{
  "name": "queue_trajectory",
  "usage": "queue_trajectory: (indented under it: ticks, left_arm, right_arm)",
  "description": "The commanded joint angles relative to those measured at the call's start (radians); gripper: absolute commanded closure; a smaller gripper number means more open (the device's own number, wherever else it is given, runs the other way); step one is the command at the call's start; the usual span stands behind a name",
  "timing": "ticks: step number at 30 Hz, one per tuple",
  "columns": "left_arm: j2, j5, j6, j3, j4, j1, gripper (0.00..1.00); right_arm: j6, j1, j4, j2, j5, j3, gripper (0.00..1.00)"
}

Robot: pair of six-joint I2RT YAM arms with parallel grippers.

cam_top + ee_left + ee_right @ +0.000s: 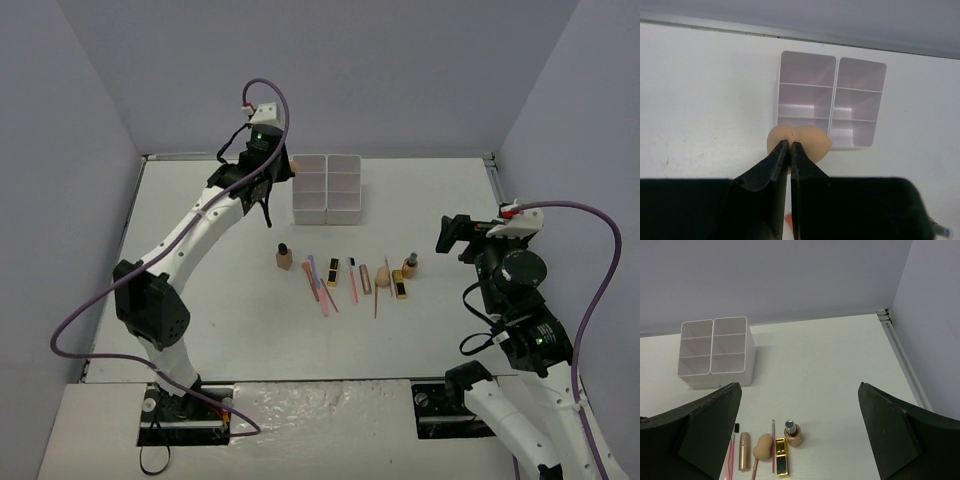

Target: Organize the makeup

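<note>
The left hand (790,145) is clamped on one peach sponge (812,139) near the six-compartment white box (834,90). On the table (430,190) lie a second sponge (383,276), two tan bottles (284,256) (409,265) and two black-and-gold tubes (332,272) (400,286). The right hand (799,387) is spread apart.

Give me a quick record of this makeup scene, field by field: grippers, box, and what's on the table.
left gripper: shut on peach sponge, near white box
right gripper: open, holding nothing
white box: visible compartments empty
table: second sponge, two tan bottles, sticks, black-and-gold tubes
</note>
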Motion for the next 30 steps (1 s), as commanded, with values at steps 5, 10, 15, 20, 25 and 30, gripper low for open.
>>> queue_trajectory:
  ticks: [5,10,15,20,25,30]
  left_arm:
    - [0.240,0.157,0.238,0.261,0.185,0.051,1.00]
    - [0.340,0.169,0.268,0.344,0.211,0.064,1.00]
    - [0.409,0.182,0.287,0.387,0.260,0.082,1.00]
    - [0.447,0.193,0.284,0.422,0.265,0.100,1.00]
    - [0.495,0.223,0.275,0.437,0.264,0.115,1.00]
    - [0.522,0.244,0.264,0.442,0.268,0.118,1.00]
  right_arm:
    - [-0.041,0.005,0.074,0.062,-0.086,0.026,0.00]
    - [-0.049,0.005,0.066,0.083,-0.127,0.031,0.00]
    - [-0.049,0.005,0.055,0.104,-0.153,0.033,0.00]
    - [-0.048,0.005,0.047,0.121,-0.166,0.030,0.00]
    - [-0.054,0.005,0.042,0.139,-0.171,0.036,0.00]
    - [-0.057,0.005,0.040,0.148,-0.174,0.037,0.00]
